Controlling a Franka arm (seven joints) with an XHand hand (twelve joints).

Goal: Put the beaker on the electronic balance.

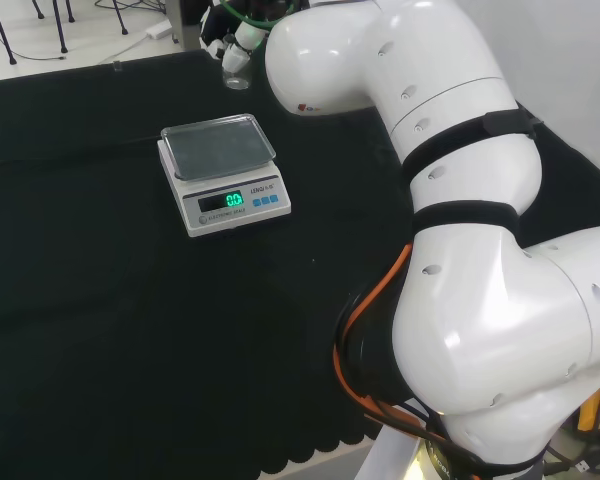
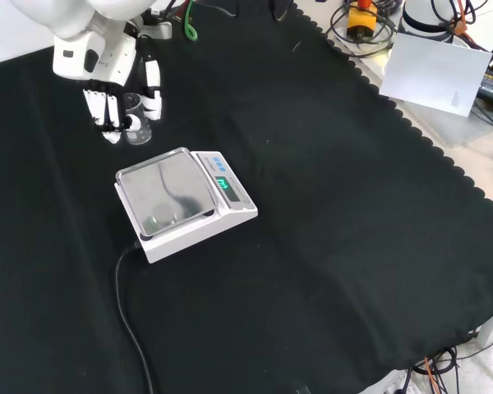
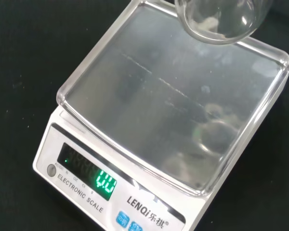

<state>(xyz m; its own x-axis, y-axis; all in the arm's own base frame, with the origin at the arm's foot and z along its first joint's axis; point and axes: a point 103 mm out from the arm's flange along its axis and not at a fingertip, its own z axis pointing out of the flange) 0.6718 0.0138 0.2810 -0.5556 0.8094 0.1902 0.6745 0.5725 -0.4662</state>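
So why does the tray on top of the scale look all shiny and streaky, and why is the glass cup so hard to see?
In the wrist view, room light glares off the balance's tray in pale streaks. The clear beaker lets the tray show through, so mainly its rim stands out. In the front view the tray mirrors light and dark patches, and the beaker in the hand fades into the black cloth.

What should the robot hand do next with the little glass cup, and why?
Probably carry the beaker a little farther, until it hangs over the middle of the balance's tray, then lower it. The hand has its fingers curled round the beaker, which in the front view hangs just beyond the balance's far edge, not yet above the bare tray.
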